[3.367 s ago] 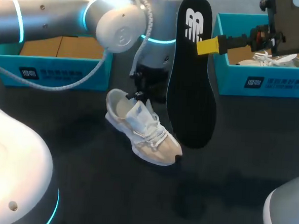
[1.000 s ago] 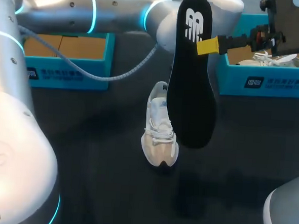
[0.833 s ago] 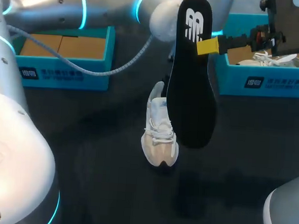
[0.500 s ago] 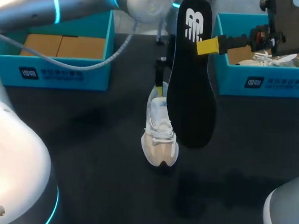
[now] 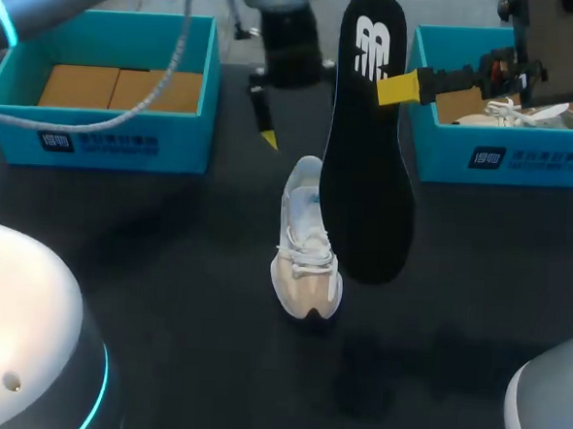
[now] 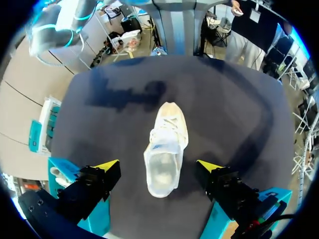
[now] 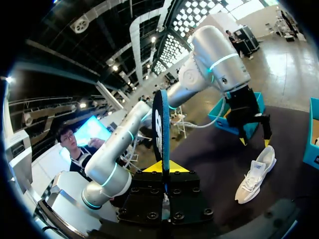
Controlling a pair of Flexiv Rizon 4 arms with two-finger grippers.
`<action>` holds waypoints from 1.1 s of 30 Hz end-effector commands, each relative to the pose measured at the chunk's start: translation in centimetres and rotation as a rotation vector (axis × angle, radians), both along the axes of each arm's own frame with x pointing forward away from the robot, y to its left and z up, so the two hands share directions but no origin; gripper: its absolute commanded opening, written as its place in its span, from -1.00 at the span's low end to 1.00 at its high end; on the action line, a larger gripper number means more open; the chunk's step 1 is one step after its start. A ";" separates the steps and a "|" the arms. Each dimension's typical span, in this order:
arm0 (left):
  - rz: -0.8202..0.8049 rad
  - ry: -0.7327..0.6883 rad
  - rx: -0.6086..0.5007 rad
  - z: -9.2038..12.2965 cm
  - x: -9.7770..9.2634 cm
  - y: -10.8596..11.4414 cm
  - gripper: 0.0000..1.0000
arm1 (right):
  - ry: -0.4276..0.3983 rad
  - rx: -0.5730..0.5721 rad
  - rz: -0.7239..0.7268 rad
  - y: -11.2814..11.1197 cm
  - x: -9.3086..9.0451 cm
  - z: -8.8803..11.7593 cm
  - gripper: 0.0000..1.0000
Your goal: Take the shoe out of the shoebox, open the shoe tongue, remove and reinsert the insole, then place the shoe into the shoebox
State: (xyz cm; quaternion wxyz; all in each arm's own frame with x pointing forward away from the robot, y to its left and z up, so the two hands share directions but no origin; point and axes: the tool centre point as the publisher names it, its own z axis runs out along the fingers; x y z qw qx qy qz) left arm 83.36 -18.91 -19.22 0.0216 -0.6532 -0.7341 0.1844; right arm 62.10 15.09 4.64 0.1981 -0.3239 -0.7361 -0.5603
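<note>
A cream and white shoe point(image 5: 307, 241) lies on the dark table, toe toward the front edge. My left gripper point(image 5: 292, 125) hangs open above and behind its heel. In the left wrist view the shoe point(image 6: 164, 149) lies well below, between the spread yellow tips of the left gripper point(image 6: 157, 166), which touch nothing. My right gripper point(image 5: 403, 87) is shut on the black insole point(image 5: 368, 151), holding it upright above the table just right of the shoe. The right wrist view shows the insole point(image 7: 161, 130) edge-on between the fingers of the right gripper point(image 7: 163, 169), the shoe point(image 7: 255, 177) ahead.
A teal shoebox point(image 5: 106, 137) with brown cardboard inside stands at the back left. A second teal shoebox point(image 5: 509, 155) at the back right holds another light shoe point(image 5: 526, 114). Bare dark tabletop lies in front of the shoe.
My left gripper let go of the shoe's heel, opened wide and rose back away from it. The shoe has stayed toe-forward for the last second. The right gripper and insole have not moved.
</note>
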 end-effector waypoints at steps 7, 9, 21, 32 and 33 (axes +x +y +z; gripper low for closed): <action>0.059 -0.032 -0.471 4.6 -1.9 7.4 1.00 | 0.002 -0.003 0.002 0.3 0.3 0.1 -1.00; 0.050 -0.018 -0.501 5.5 -1.9 8.3 1.00 | 0.002 -0.003 0.002 0.3 0.3 0.1 -1.00; 0.068 -0.032 -0.543 7.3 -2.0 10.3 1.00 | 0.002 -0.003 0.002 0.3 0.3 0.1 -1.00; 0.068 -0.032 -0.543 7.3 -2.0 10.3 1.00 | 0.002 -0.003 0.002 0.3 0.3 0.1 -1.00; 0.091 -0.074 -0.583 7.2 -1.9 10.8 1.00 | 0.002 -0.003 0.002 0.3 0.3 0.1 -1.00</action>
